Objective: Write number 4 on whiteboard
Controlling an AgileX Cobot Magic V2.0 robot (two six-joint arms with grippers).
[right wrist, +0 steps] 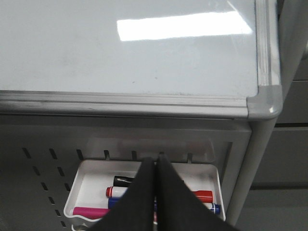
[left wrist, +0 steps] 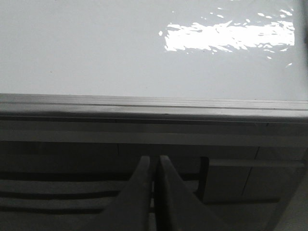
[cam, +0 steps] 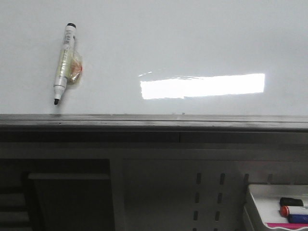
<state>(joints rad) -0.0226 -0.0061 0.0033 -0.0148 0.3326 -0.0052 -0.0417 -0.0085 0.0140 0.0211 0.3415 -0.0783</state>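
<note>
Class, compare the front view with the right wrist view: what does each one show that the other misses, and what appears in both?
Only the front view shows the black-tipped marker lying on the whiteboard, uncapped, with yellowish tape around its barrel. Only the right wrist view shows the board's rounded grey corner and the right gripper, its fingers pressed together above the tray. Both show the blank board with its bright glare, no 4 on it, the grey ledge, and the white tray of markers.

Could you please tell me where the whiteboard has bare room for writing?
The whiteboard is bare right of the marker lying at its left, down to the grey ledge. No stroke shows yet. The tray below right is crowded with markers.
</note>
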